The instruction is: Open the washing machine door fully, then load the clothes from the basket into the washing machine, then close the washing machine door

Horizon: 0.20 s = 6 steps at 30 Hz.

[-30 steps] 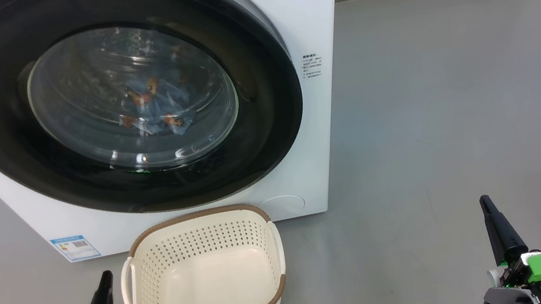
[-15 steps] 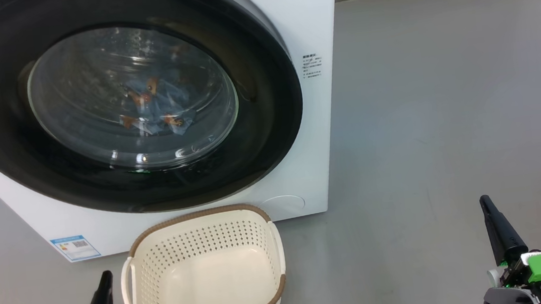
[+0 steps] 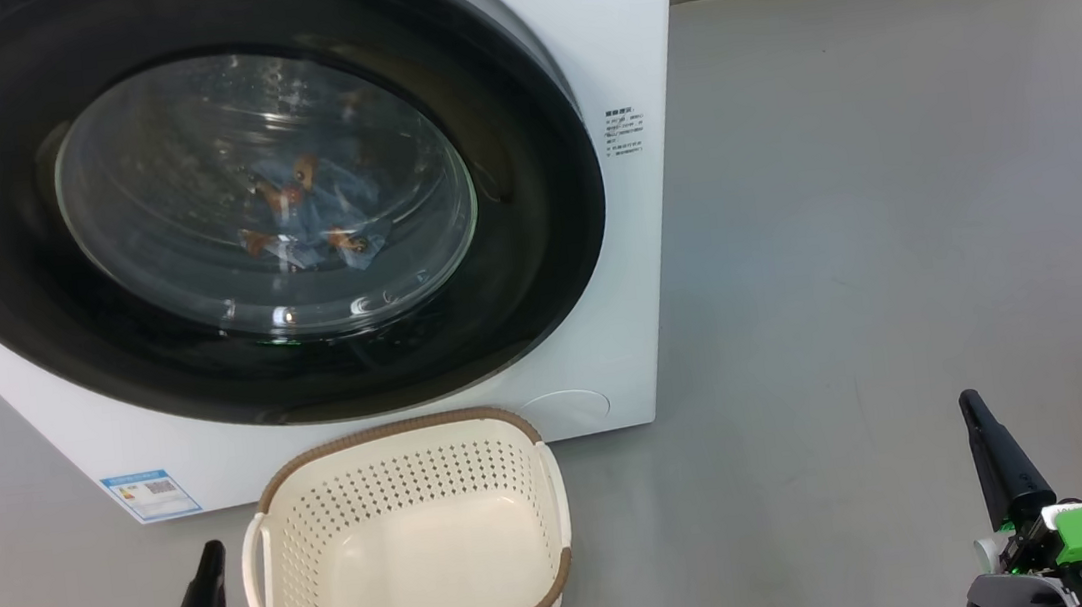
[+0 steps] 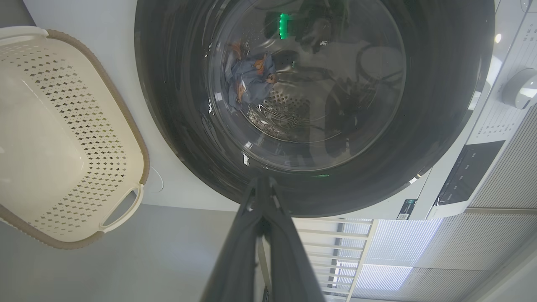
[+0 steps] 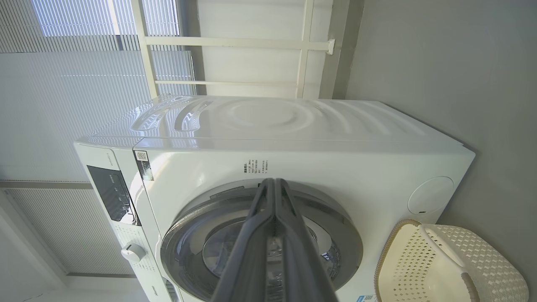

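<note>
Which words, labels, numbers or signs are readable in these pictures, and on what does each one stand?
None can be read for certain.
Blue label sticker, low on the washing machine front: too small.
Small printed lines beside the washing machine door: too small.
Control panel markings: blurred.
QR sticker at the machine's top corner: too small.

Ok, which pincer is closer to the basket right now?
The left pincer, at the head view's lower left: its tip stands just beside one handle of the basket. The right pincer sits well off to the basket's other side.
</note>
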Motion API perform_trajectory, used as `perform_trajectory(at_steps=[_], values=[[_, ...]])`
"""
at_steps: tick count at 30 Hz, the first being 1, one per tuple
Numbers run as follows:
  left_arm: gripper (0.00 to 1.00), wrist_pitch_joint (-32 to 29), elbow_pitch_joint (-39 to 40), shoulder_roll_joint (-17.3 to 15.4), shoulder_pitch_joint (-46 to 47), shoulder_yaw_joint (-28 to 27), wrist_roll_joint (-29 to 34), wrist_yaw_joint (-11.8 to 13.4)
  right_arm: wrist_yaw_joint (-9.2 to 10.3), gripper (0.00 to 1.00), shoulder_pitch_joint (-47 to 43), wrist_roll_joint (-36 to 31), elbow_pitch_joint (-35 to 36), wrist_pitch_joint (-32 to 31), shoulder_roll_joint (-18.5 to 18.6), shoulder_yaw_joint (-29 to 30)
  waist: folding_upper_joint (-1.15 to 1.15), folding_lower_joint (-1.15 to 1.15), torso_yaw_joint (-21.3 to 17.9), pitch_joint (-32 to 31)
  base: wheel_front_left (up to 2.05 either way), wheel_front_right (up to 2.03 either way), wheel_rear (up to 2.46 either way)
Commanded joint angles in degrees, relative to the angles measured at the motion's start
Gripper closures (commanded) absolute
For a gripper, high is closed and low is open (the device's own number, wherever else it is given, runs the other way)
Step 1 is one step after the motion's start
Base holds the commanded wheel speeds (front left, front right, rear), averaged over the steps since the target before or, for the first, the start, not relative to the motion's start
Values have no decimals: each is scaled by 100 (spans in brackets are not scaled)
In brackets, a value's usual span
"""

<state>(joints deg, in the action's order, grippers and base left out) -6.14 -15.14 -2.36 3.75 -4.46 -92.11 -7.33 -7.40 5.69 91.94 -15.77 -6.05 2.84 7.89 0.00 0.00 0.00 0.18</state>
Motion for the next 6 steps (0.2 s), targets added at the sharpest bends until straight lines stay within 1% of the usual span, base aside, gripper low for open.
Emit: perform_trajectory(at_steps=[1, 6], values=[[100, -33, 110, -59, 243, -204, -8, -15, -9, 100, 50, 22, 175, -44, 8, -137, 0, 0, 0, 0, 0, 0, 0], [100, -33, 110, -58, 243, -204, -8, -15, -9, 100, 50, 22, 175, -45, 8, -136, 0, 0, 0, 0, 0, 0, 0]])
